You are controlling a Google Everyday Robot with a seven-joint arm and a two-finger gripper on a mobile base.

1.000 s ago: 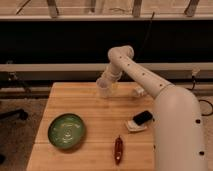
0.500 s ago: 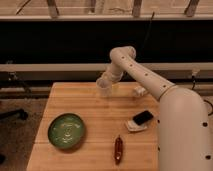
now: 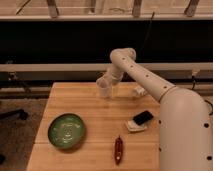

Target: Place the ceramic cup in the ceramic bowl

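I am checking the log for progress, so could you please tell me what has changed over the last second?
Nothing has visibly changed. The gripper remains at the ceramic cup near the far edge of the table. The ceramic bowl, the black phone and the reddish object lie where they were.

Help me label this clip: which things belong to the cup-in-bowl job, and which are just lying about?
Job: ceramic cup; green ceramic bowl; gripper, at the cup near the far edge of the table.
Lying about: red chilli; dark flat item; small white object.
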